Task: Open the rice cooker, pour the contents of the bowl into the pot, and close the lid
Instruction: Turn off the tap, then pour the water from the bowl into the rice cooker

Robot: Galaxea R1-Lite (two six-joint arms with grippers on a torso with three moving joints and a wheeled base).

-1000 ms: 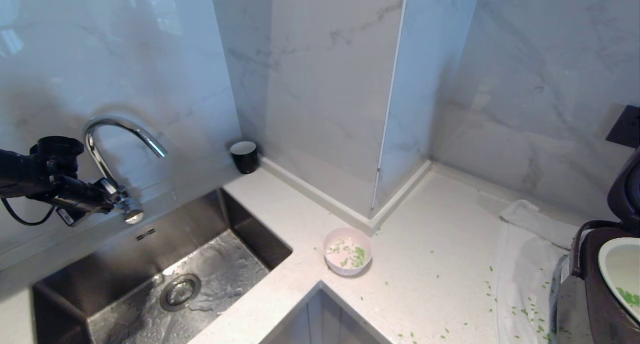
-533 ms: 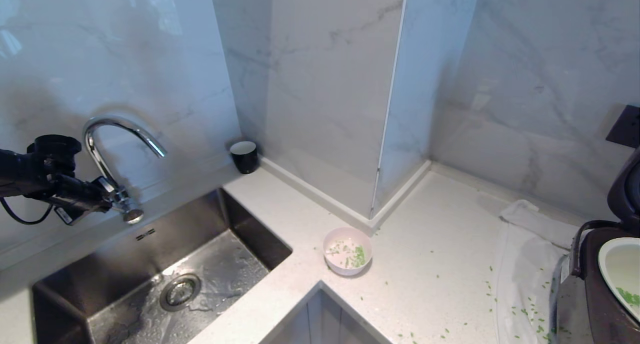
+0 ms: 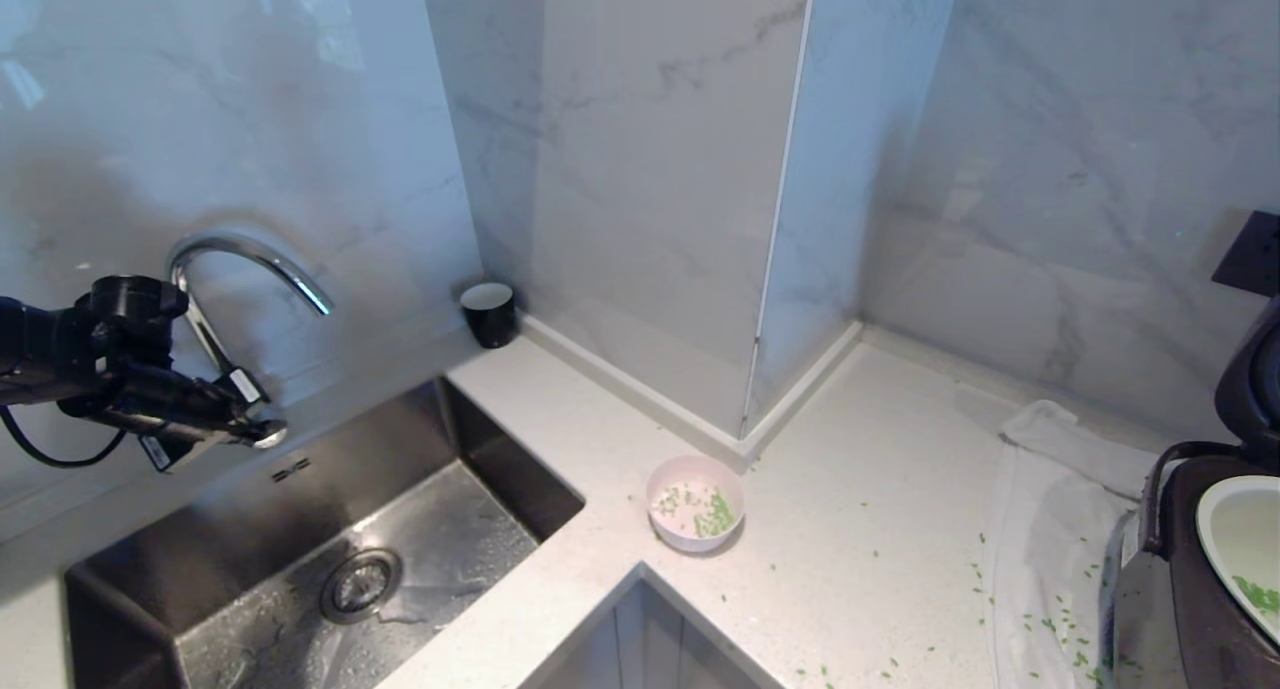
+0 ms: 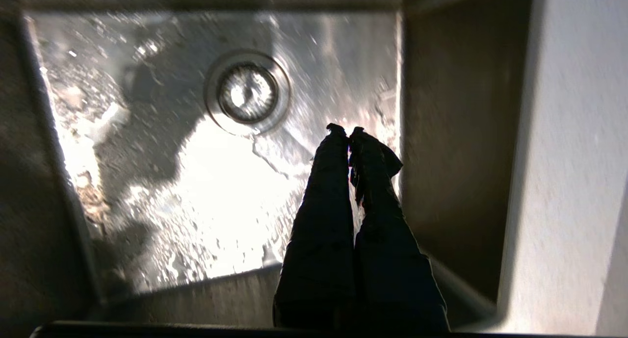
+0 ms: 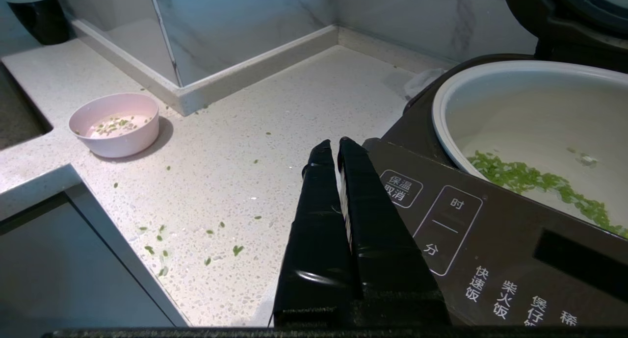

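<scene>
Over the sink (image 3: 300, 529), in the head view, our left gripper (image 3: 262, 431) hangs beside the tap (image 3: 245, 259), empty; the bowl (image 3: 695, 515) sits upright on the counter (image 3: 860, 489) near the inner corner, well apart from that gripper, with only a few green bits (image 3: 712, 517) left in it; more bits lie scattered across the counter and on the white cloth (image 3: 1050, 529); at the right edge the rice cooker (image 3: 1190, 589) stands with its lid (image 3: 1250, 379) raised and its pot (image 3: 1235, 539) showing green at the bottom; a black cup (image 3: 489, 313) stands by the wall.

In the left wrist view we look down past the fingers (image 4: 324, 200), pressed together with nothing between them, onto the wet sink floor and its drain (image 4: 248, 92).

In the right wrist view our right gripper (image 5: 336, 149) is parked just in front of the cooker's control panel (image 5: 471, 240), its fingers closed on nothing; the pot (image 5: 515, 112) holds a band of green bits (image 5: 530, 178); the bowl (image 5: 114, 123) is off across the counter.

We judge the pouring done and the lid the remaining step; the left arm is far from it. To close it well, we should press on the outer top of the lid with shut fingertips, push it down steadily along its hinge, and keep clear of the pot's rim until the lid sits flat.
</scene>
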